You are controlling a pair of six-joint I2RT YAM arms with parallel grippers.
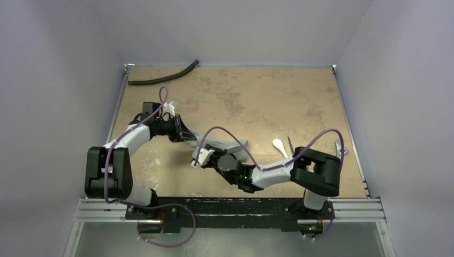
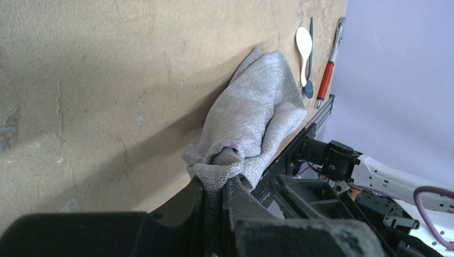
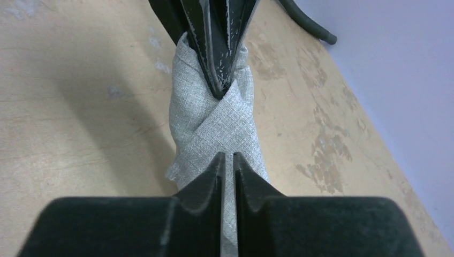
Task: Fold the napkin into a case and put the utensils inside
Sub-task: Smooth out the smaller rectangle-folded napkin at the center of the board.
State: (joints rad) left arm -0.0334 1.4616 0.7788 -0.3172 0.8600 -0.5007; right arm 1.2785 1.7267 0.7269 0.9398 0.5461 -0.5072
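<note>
My right gripper (image 3: 228,156) has its jaws drawn almost together, only a thin slit between them, and the napkin (image 3: 214,134) shows behind that slit, not pinched in it. Just beyond, my left gripper (image 3: 219,91) points back at me with its jaws closed tight on one end of the napkin. The napkin is twisted and crumpled into a thick roll, not flat or folded into any neat shape, and it throws a shadow on the table (image 1: 257,96) beside it.

From my left wrist, the loose end of the cloth trails away toward the spoon (image 2: 304,45), which lies just beside the stick (image 2: 310,59) with its blue end. The wrench (image 2: 327,69) lies next to those, near the table's right edge. The hose (image 1: 163,77) lies at the far left corner, well apart from everything.
</note>
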